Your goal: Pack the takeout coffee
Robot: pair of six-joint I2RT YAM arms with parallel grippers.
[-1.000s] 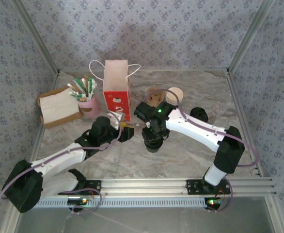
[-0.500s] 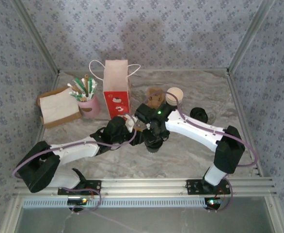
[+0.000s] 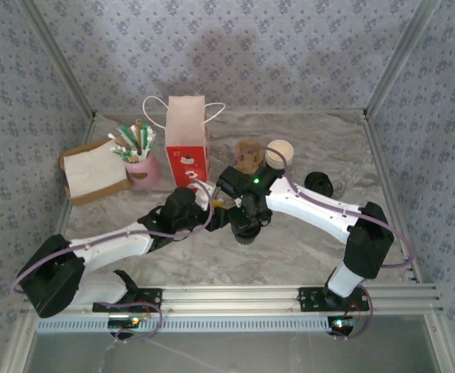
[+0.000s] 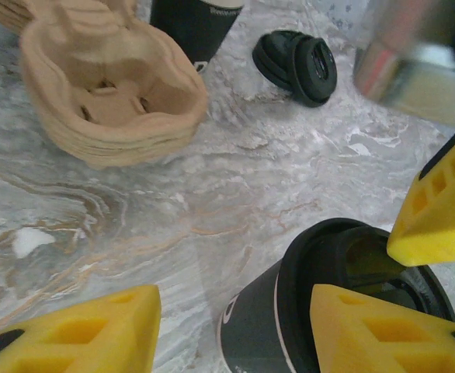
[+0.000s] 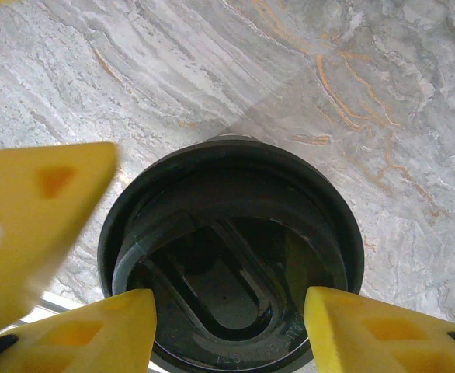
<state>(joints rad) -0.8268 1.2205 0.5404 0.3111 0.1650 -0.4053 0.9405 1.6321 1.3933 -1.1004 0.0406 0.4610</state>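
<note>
The takeout coffee cup [image 4: 274,326] is small and black, and it stands on the marble with its black lid [image 5: 231,256] sitting on top. My right gripper [image 5: 230,294] points straight down over it, open, with its yellow fingertips above the lid's rim on either side. I cannot tell whether they touch it. My left gripper [image 4: 236,291] comes in low from the left, open, with the cup between its fingers. The left pad stands apart from the cup wall, and the other overlaps the lid's edge. In the top view both grippers [image 3: 216,211] [image 3: 243,225] meet mid-table and cover the cup.
The red paper bag [image 3: 186,151] stands upright behind the grippers. A brown cup carrier [image 4: 111,101], a tan-rimmed cup [image 3: 278,153] and a stack of black lids [image 4: 297,66] lie beyond. A pink straw cup [image 3: 140,167] and a napkin box [image 3: 94,175] sit at the left.
My left arm has reached in to the right, bringing its gripper beside the cup under the right gripper. The right arm has stayed put.
</note>
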